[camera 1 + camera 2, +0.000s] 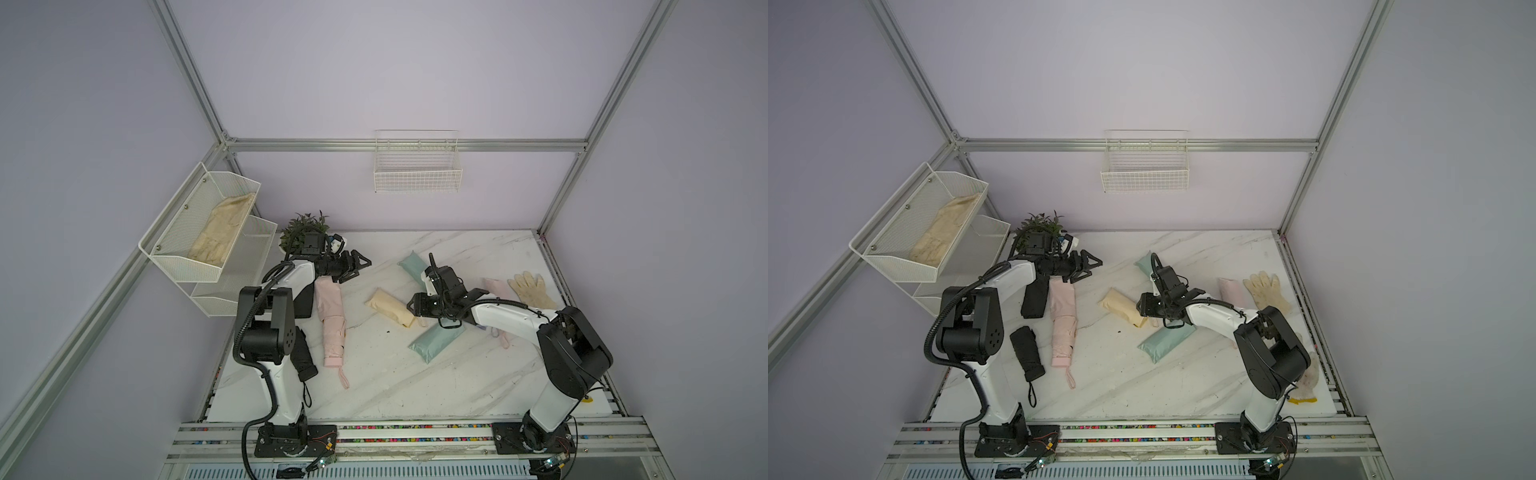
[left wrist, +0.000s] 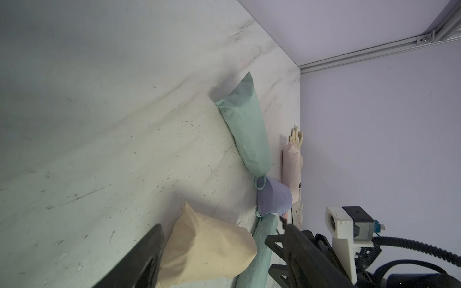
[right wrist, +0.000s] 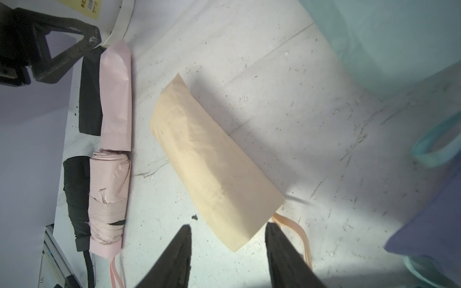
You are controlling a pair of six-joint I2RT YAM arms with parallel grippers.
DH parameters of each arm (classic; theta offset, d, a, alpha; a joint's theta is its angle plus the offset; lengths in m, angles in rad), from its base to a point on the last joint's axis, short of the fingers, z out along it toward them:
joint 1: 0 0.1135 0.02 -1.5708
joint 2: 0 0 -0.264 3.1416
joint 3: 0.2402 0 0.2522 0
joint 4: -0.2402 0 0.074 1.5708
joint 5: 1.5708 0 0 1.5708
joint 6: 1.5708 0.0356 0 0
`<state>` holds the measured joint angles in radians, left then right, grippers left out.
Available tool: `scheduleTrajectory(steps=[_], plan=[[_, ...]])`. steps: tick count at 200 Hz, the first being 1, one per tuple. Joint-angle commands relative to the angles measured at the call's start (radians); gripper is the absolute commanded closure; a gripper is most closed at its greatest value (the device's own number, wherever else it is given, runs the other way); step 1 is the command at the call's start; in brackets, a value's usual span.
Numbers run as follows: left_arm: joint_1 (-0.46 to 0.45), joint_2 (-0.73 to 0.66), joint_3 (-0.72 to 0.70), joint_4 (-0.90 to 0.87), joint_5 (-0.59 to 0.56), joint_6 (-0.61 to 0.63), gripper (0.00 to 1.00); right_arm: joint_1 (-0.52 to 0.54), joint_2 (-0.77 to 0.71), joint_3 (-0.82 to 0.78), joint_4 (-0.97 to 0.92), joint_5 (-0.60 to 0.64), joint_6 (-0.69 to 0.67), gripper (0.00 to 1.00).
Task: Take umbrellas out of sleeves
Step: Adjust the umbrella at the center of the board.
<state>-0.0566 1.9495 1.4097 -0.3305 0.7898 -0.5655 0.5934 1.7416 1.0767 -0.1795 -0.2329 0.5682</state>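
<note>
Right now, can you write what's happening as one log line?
left tool: open, empty | right tool: open, over yellow sleeve | pink umbrella: out

Pale lilac walls (image 1: pixel 415 83) close in the cell on three sides, edged with aluminium rails (image 1: pixel 407 145) that meet at the corners. A white wire basket (image 1: pixel 417 178) hangs on the back wall. A white two-tier mesh rack (image 1: pixel 185 216) is fixed to the side wall, with cream cloth (image 1: pixel 224 232) lying in its upper tier. The worktop (image 1: pixel 395 386) is white marble with grey veins, scuffed and speckled. A small potted plant (image 1: pixel 305 224) stands at its back corner. The light is soft and even.
</note>
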Motion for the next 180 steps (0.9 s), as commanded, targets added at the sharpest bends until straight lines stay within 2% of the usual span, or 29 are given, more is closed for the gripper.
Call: scheduleTrajectory(steps=[1,34,73,96,109,142,165,180], plan=[[-0.006,-0.026,0.013,-0.013,0.030,0.008,0.25,-0.006,0.055,-0.015,0.084,-0.110,0.001,0.50],[-0.006,-0.034,0.028,-0.067,-0.006,0.039,0.25,0.019,0.067,-0.067,0.205,-0.223,0.100,0.52],[-0.006,-0.037,0.047,-0.071,-0.006,0.039,0.25,0.134,0.004,-0.102,0.269,-0.279,0.160,0.52],[-0.006,-0.033,0.056,-0.074,-0.003,0.036,0.25,0.146,-0.044,-0.132,0.304,-0.317,0.194,0.52],[-0.007,-0.034,0.055,-0.080,-0.005,0.041,0.25,0.142,-0.085,-0.136,0.262,-0.262,0.174,0.52],[-0.006,-0.036,0.053,-0.092,-0.008,0.049,0.25,0.138,-0.160,-0.082,-0.014,-0.004,0.041,0.52],[-0.014,-0.012,0.056,-0.097,0.006,0.044,0.25,0.138,-0.194,-0.114,-0.051,0.071,0.044,0.54],[-0.027,0.012,0.066,-0.104,0.017,0.049,0.26,0.138,-0.183,-0.124,-0.065,0.078,0.031,0.55]])
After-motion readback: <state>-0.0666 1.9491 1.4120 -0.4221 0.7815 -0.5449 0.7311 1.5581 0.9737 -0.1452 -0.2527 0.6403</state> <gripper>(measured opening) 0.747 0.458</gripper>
